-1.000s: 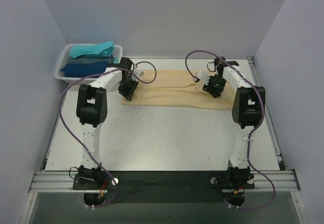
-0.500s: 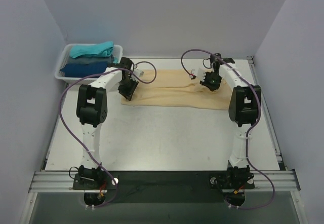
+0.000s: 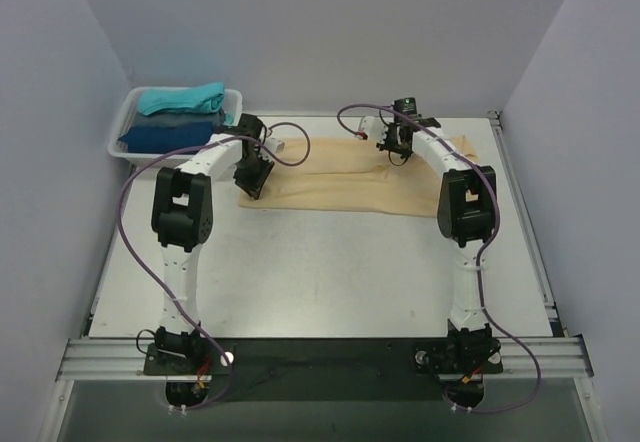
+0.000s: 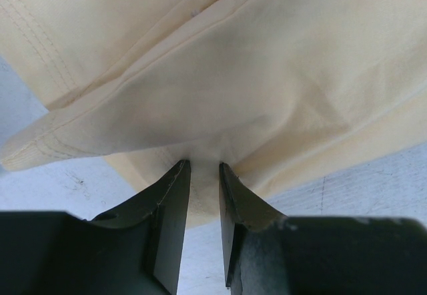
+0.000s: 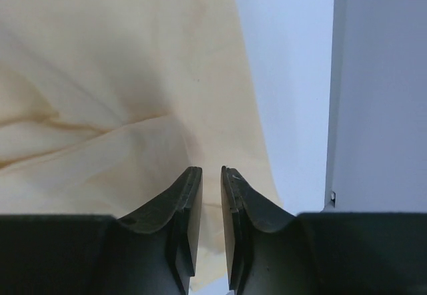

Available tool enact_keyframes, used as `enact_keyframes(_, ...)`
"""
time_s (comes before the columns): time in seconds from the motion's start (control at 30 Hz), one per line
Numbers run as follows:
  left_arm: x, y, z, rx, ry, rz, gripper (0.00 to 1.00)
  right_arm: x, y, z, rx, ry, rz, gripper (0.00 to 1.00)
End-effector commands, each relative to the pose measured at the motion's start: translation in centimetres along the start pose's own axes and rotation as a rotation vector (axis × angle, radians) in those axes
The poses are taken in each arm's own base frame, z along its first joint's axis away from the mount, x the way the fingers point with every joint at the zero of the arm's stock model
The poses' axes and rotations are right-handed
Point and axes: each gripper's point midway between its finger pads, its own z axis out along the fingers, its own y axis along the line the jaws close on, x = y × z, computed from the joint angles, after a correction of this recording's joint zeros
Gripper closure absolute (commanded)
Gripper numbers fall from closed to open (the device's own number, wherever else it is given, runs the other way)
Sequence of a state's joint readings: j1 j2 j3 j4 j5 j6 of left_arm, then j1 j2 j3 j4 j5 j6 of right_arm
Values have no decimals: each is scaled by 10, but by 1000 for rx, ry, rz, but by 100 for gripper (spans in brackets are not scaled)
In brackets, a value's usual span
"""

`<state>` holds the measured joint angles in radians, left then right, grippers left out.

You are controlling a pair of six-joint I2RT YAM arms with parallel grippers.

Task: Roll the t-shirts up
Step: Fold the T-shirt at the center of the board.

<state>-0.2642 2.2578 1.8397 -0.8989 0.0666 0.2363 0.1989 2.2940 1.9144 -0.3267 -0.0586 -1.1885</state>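
Note:
A large tan t-shirt (image 3: 340, 187) lies folded in a long strip across the far half of the table. My left gripper (image 3: 250, 184) sits at its left end. In the left wrist view the jaws (image 4: 204, 163) stand a little apart on the tan cloth (image 4: 267, 75), and folds radiate from the fingertips. My right gripper (image 3: 393, 149) hovers over the shirt's back edge, right of centre. In the right wrist view its jaws (image 5: 211, 169) stand a little apart with nothing between them, above creased tan cloth (image 5: 100, 75). More t-shirts, one teal (image 3: 180, 97) and one dark blue (image 3: 165, 134), lie stacked in the basket.
A white plastic basket (image 3: 118, 130) stands at the back left corner of the table. Walls close in the table at the back and on both sides. A metal rail (image 3: 520, 202) runs along the right edge, seen close beside the shirt in the right wrist view (image 5: 380, 108).
My right gripper has moved back and to the left along the shirt, from its right part to its back edge, and its jaws have closed slightly. The left gripper has stayed in place.

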Motion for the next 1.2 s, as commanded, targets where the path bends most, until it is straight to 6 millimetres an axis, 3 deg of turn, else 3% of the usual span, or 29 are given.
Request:
enact_keyframes(0.0, -2, 6, 4, -25, -6, -1, 65, -29, -47, -25, 260, -60, 94, 75)
enact_keyframes(0.03, -3, 4, 5, -20, -9, 0, 65, -40, -69, -42, 353, -112, 142, 68)
enact_keyframes(0.17, -7, 3, 5, -14, -18, -2, 65, -45, -90, -73, 468, -161, 245, 54)
enact_keyframes(0.23, -10, 5, 3, -16, -24, -6, 65, -33, -100, -89, 511, -138, 300, 51)
enact_keyframes(0.33, -18, 3, -9, 5, -54, -7, 64, -4, -98, -99, 488, -85, 431, 44)
enact_keyframes(0.37, -22, 2, -15, 41, -77, 0, 63, 3, -92, -101, 453, -71, 502, 43)
enact_keyframes(0.4, -25, 0, -24, 62, -99, 9, 62, 20, -68, -97, 352, -1, 549, 43)
enact_keyframes(0.47, -26, 2, -33, 85, -113, 33, 59, 50, -57, -105, 282, 36, 663, 42)
enact_keyframes(0.5, -27, 3, -41, 106, -134, 38, 58, 63, -28, -106, 170, 83, 740, 42)
enact_keyframes(0.57, -25, 4, -46, 128, -139, 64, 57, 88, -8, -116, 66, 97, 834, 41)
enact_keyframes(0.6, -23, 7, -48, 133, -139, 61, 57, 102, 12, -122, -5, 131, 886, 41)
enact_keyframes(0.67, -19, 8, -47, 137, -128, 68, 57, 106, 30, -135, -127, 84, 947, 41)
enact_keyframes(0.7, -18, 8, -44, 139, -120, 68, 57, 125, 47, -144, -191, 127, 987, 41)
enact_keyframes(0.9, -15, 5, -31, 158, -102, 59, 57, 157, 90, -161, -379, 154, 1047, 39)
enact_keyframes(1.17, -14, 6, -16, 165, -74, 28, 58, 171, 132, -146, -573, 210, 1035, 42)
